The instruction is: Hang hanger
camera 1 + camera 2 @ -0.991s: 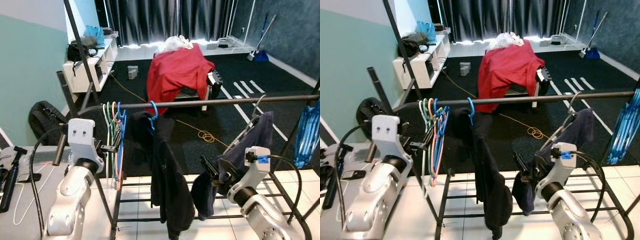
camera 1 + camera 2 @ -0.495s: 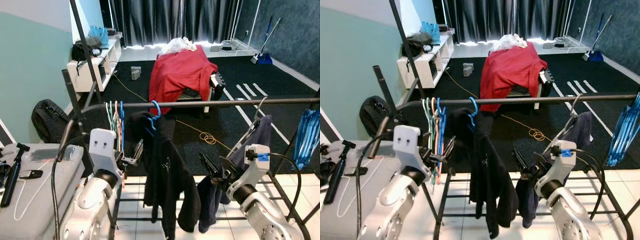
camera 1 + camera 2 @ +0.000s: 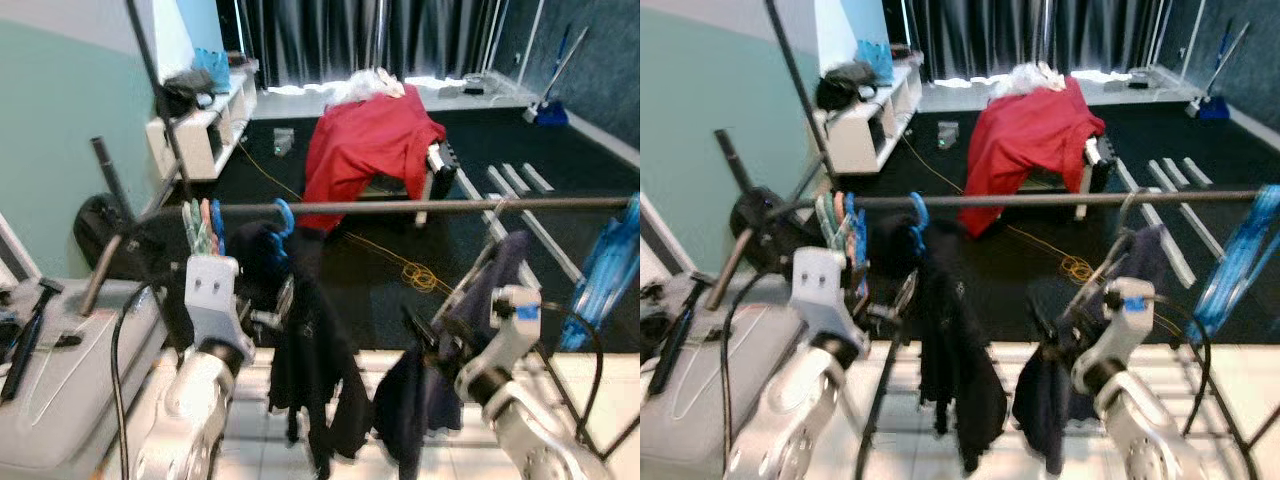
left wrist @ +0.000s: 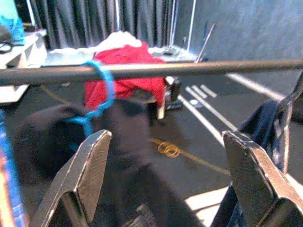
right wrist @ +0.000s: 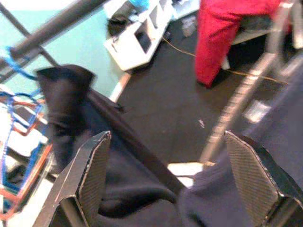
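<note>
A dark rail [image 3: 420, 207] runs across in front of me. A blue hanger [image 3: 278, 216] hooks over it and carries a black garment [image 3: 312, 370]. Further right, a grey hanger [image 3: 492, 225] hooks on the rail with a navy garment [image 3: 500, 275] draped on it. My left gripper [image 3: 272, 312] is open just left of the black garment, below the rail [image 4: 151, 71] and the blue hanger's hook [image 4: 102, 90]. My right gripper [image 3: 425, 338] is open beside the navy garment's lower folds, with the grey hanger's arm [image 5: 244, 97] ahead of it.
Several empty coloured hangers [image 3: 200, 225] bunch at the rail's left end, and blue ones [image 3: 610, 270] hang at its right. A grey table [image 3: 60, 390] with a black stick stands at my left. Beyond lie a red cloth [image 3: 365, 140], a white shelf [image 3: 195, 130] and a backpack [image 3: 100, 225].
The camera has shifted and the picture is blurred. My left gripper has gone right from the coloured hangers to the black garment, which has swung. The right arm has hardly moved.
</note>
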You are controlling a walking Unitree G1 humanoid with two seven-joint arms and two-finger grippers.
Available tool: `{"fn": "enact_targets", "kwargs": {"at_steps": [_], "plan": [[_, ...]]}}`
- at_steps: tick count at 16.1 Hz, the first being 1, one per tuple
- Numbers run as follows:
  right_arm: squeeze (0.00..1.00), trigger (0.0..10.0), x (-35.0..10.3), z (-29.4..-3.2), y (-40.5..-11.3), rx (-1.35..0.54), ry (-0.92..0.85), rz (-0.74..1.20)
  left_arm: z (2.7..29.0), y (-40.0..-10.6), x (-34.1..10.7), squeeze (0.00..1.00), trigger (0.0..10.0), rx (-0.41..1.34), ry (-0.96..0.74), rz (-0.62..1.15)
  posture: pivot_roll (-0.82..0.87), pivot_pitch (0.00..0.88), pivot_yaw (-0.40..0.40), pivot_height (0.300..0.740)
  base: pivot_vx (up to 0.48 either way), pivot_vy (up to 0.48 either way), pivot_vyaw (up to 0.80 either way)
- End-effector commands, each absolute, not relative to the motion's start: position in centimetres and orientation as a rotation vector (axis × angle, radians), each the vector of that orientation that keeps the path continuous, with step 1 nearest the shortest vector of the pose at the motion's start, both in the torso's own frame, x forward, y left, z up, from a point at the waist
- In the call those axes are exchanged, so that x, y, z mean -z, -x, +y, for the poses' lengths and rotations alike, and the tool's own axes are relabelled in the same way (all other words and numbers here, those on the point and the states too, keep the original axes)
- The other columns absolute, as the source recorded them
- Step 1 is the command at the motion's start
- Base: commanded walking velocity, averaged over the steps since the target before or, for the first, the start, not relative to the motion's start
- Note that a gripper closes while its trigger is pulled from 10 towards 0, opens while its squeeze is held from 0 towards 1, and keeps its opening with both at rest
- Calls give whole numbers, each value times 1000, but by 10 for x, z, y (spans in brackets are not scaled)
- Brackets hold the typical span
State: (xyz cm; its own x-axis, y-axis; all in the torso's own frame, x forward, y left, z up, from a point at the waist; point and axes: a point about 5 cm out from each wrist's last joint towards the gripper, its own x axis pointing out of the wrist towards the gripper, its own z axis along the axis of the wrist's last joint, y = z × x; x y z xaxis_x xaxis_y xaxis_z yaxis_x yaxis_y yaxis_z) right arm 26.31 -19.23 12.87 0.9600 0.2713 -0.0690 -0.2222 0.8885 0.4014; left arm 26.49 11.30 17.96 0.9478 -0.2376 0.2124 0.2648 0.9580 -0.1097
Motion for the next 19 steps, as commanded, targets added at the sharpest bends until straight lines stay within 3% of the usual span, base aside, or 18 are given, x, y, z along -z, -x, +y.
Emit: {"fn": "enact_targets", "kwargs": {"at_steps": [1, 14, 19], "plan": [[0, 10000, -128, -193, -263, -257, -410, 122, 108, -266, -180, 0, 10000, 283, 159, -188, -135, 0, 8, 740, 0, -480, 0], [0, 10000, -128, -191, -263, -263, -407, 120, 95, -283, -188, 0, 10000, 329, 192, -211, -143, 0, 10, 740, 0, -480, 0], [0, 10000, -128, -188, -263, -273, -405, 118, 78, -309, -175, 0, 10000, 356, 154, -107, -150, 0, 17, 740, 0, 0, 0]]}}
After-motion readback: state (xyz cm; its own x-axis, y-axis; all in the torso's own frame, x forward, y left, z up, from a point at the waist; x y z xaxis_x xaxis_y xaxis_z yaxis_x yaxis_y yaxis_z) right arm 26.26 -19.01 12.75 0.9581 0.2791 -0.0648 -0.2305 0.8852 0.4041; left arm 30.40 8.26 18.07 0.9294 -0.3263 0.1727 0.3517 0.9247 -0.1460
